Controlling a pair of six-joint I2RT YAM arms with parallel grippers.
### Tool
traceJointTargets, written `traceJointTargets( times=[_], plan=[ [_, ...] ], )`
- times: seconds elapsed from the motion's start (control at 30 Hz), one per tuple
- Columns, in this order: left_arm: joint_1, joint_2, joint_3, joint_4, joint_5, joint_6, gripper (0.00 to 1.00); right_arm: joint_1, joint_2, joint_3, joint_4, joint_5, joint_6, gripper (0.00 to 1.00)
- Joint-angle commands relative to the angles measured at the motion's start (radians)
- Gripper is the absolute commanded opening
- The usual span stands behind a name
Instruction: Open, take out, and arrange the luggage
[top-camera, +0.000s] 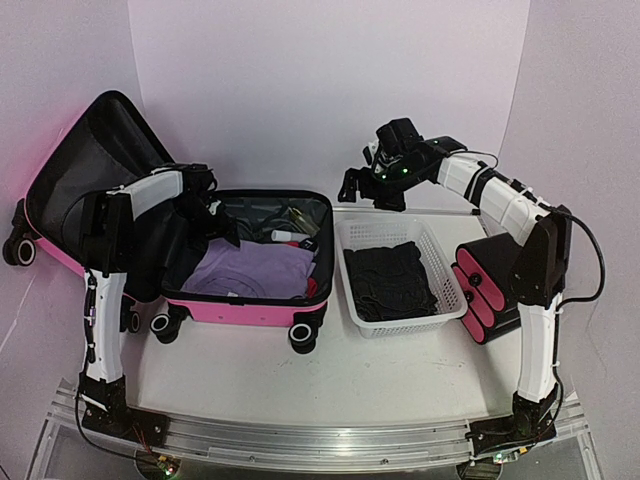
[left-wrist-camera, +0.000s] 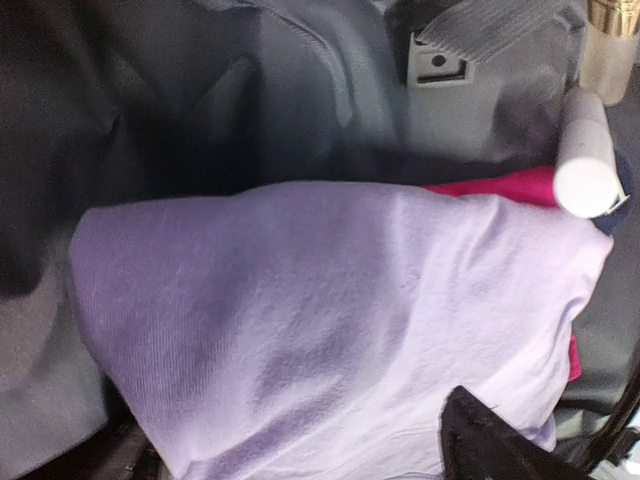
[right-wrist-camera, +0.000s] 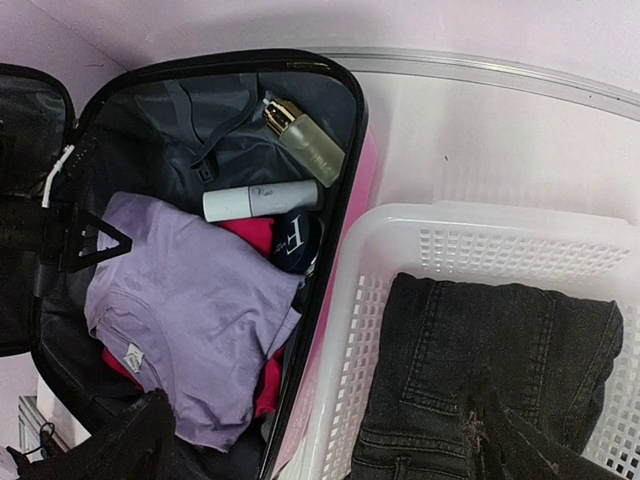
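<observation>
Open luggage (top-camera: 240, 309); left gripper (top-camera: 212, 212) seemingly above shirt (top-camera: 250, 270)

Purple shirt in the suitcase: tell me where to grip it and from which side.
Pinch the shirt at a fold in its bulging middle, coming straight down from above. It lies loosely draped over a pink garment, and the walls of the suitcase likely block a sideways approach. Keep off the tube at its edge.
</observation>
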Motion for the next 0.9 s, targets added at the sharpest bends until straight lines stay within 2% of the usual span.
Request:
traceJointTargets(
  times=[0.0,0.23,0.43,0.5,0.63,0.87],
  plan=[
    [0.010,-0.066,-0.004,-0.004,-0.058,0.010,0.98,-0.004,-0.004,0.016,0.037,-0.004,0.012,0.98],
    [0.038,-0.043,-0.061,-0.037,0.001,0.032,0.99,-0.004,-0.002,0.022,0.037,-0.010,0.015,0.98],
    [0.037,-0.038,-0.089,-0.070,-0.081,0.092,0.99,-0.004,-0.004,0.025,0.037,-0.015,0.018,0.98],
    [0.037,-0.022,-0.098,-0.087,-0.041,0.118,0.99,-0.004,-0.004,0.027,0.037,-0.017,0.014,0.98],
    [0.042,0.003,-0.116,-0.090,0.139,0.138,0.99,-0.004,-0.009,0.027,0.037,-0.013,0.010,0.98],
    [0.043,-0.008,-0.091,-0.094,0.200,0.116,0.99,-0.004,-0.012,0.019,0.037,-0.013,0.012,0.98]
  ],
)
